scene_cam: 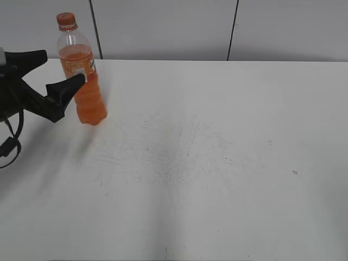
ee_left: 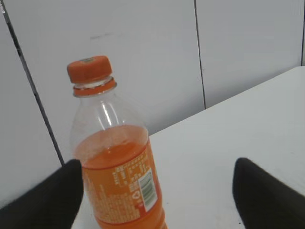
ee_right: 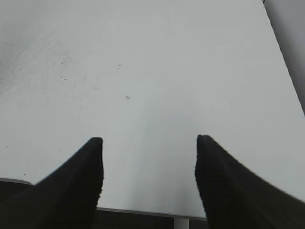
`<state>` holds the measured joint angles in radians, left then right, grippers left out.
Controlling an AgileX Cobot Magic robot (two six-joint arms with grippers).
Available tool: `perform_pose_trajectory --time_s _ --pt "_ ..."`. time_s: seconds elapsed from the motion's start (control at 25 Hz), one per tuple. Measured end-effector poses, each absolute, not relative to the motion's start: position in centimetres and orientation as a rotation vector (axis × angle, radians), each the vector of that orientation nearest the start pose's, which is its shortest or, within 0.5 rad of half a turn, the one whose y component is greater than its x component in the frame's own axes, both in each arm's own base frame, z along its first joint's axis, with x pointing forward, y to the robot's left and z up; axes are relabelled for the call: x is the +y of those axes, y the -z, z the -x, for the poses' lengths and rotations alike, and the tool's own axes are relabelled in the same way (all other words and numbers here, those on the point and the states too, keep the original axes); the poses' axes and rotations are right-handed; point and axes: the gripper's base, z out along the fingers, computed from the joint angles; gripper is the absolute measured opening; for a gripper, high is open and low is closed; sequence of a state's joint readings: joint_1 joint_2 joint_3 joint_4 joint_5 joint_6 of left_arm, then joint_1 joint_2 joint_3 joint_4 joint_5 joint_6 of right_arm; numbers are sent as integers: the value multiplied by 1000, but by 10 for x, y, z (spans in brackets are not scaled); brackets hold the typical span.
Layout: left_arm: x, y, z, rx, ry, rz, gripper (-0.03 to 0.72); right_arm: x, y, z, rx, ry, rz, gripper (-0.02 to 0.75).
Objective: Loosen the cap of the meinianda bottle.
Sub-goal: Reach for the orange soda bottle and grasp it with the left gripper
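Note:
The meinianda bottle [scene_cam: 87,92] stands upright at the far left of the white table [scene_cam: 217,163]. It holds orange drink and has an orange label with a white barcode patch. Its orange cap [scene_cam: 66,20] sits on the neck. My left gripper [scene_cam: 57,70] is open at label height, its black fingertips just left of the bottle. In the left wrist view the bottle [ee_left: 121,186] and its cap [ee_left: 89,69] stand between the open jaws [ee_left: 157,167], close to the left finger; I cannot tell whether they touch. My right gripper [ee_right: 148,138] is open and empty over bare table.
A grey panelled wall [scene_cam: 163,27] runs behind the table's far edge, right behind the bottle. The right wrist view shows the table's near edge [ee_right: 143,211] below the fingers. Small dark specks mark the tabletop [scene_cam: 163,152].

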<state>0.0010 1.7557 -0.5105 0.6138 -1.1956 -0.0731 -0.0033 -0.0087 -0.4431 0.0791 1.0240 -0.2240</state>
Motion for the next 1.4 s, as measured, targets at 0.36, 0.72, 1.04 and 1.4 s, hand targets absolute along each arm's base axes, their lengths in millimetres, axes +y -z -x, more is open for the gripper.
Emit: perform_pose_trajectory --time_s 0.36,0.72,1.04,1.4 --pt "-43 -143 -322 1546 343 -564 615 6 -264 -2 2041 46 226 459" --pt "-42 -125 -347 1563 373 -537 603 6 -264 -2 2041 46 226 459" --pt "-46 -107 -367 1565 428 -581 593 6 -264 -2 2041 46 226 459" --pt "-50 -83 -389 1563 486 -639 578 6 -264 -2 2041 46 226 459"
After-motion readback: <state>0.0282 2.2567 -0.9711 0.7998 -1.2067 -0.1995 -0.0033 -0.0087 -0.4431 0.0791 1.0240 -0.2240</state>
